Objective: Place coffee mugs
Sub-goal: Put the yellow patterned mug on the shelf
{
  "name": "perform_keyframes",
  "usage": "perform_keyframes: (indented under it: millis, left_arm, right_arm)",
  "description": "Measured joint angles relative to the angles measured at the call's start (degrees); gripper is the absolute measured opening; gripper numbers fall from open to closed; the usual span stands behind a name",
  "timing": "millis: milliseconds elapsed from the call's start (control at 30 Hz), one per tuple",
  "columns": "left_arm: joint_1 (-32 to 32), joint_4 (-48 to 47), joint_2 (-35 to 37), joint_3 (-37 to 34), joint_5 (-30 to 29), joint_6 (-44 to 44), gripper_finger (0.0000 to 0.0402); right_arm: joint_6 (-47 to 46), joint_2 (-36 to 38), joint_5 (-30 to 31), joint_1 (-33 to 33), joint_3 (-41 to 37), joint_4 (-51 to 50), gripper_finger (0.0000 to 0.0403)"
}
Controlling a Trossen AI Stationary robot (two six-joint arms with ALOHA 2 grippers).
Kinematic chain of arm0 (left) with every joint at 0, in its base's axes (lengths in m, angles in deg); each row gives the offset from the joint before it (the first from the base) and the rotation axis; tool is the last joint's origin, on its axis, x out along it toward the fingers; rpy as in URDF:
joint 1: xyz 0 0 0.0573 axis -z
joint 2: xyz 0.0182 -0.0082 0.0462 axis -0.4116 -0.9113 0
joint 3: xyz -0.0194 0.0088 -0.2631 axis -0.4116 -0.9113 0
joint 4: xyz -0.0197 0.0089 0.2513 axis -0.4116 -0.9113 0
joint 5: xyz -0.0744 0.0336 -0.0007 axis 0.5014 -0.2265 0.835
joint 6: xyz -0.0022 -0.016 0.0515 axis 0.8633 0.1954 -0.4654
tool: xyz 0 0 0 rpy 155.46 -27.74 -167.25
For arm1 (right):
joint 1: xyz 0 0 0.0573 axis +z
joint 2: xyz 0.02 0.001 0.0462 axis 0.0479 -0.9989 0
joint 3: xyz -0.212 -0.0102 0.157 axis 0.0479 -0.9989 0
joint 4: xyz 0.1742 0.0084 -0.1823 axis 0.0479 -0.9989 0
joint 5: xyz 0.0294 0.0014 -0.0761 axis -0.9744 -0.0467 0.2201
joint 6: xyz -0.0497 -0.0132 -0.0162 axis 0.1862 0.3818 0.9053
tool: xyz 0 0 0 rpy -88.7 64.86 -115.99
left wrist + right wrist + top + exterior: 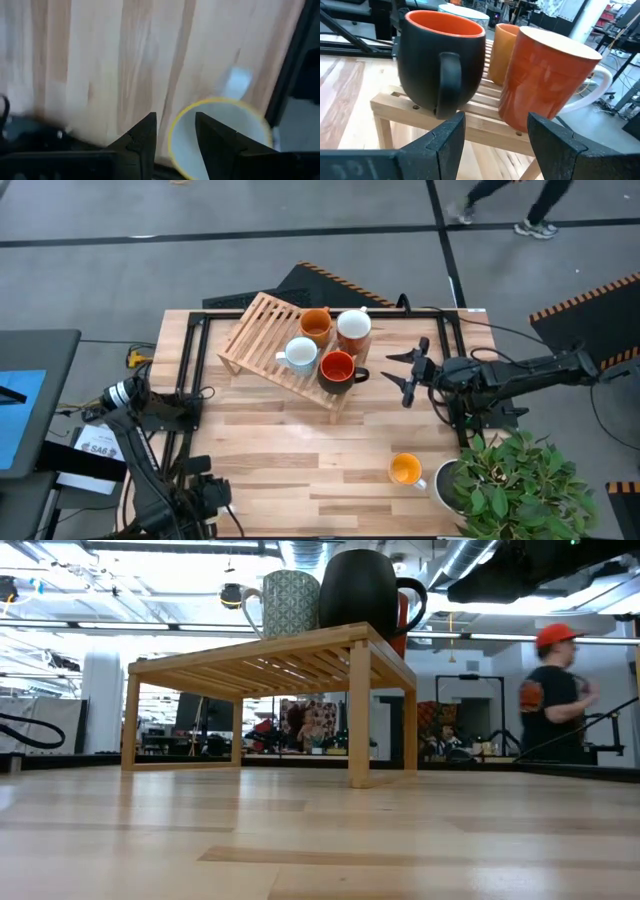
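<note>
- Coffee mugs: four stand close together on the wooden slatted rack (pixel 262 332) at the far middle of the table (pixel 290 470) — the brownish-orange mug (pixel 315 325), the terracotta mug (pixel 353 332) with its white inside, the pale blue-grey mug (pixel 300 354), and the dark mug (pixel 337 369) with its red inside.
- The bright orange-yellow mug (pixel 405 470) is not yet placed; it sits on the bare table near the front right, just beside the white pot (pixel 447 483) of the leafy plant (pixel 520 480).
- My right gripper (pixel 409 370) hovers just beside the rack's right end, fingers spread wide and holding nothing; my right wrist view looks straight at the dark mug's handle and the terracotta mug next to it.
- My left gripper (pixel 175 137) is moving well above the table's front left, fingers apart and empty, with a yellow-rimmed white round thing (pixel 220 135) just past them; I cannot tell what it is.
- Risk, as I judge it: the dark mug stands at the rack's near edge, so any swing of my open right fingers could clip it or the terracotta mug and knock one off.
- Reaching for the orange-yellow mug, my arm could brush the plant's leaves or bump the pot.
- The rack is crowded, so setting another mug down could jostle its neighbours.
</note>
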Motion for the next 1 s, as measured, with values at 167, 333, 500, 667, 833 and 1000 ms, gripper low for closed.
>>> perform_keyframes:
  millis: [167,333,500,667,833,1000]
  left_arm:
    - [0.0,6.2,0.0,-4.3,1.7,-0.6,0.0121]
    - [-0.3,6.1,0.0,-6.9,7.0,-1.1,0.0121]
    - [-0.5,5.6,0.0,-7.6,7.1,-1.6,0.0121]
    - [-0.9,7.3,0.1,-9.8,9.6,-2.0,0.0121]
    - [-2.1,12.3,0.1,-13.8,14.7,-4.4,0.0121]
    - [-4.4,12.8,0.1,-14.5,14.4,-9.8,0.0116]
  right_arm:
    - [0.0,0.0,0.0,-1.1,0.0,0.0,0.024]
    - [0.0,0.0,0.0,-1.8,0.0,0.0,0.024]
    - [-0.1,0.0,0.0,-1.8,0.0,0.0,0.024]
    - [-0.5,0.0,-0.1,-1.8,0.0,0.0,0.024]
    - [-0.6,0.0,-0.1,-1.8,0.0,0.0,0.024]
    - [-0.6,0.0,-0.1,-1.8,0.0,0.0,0.024]
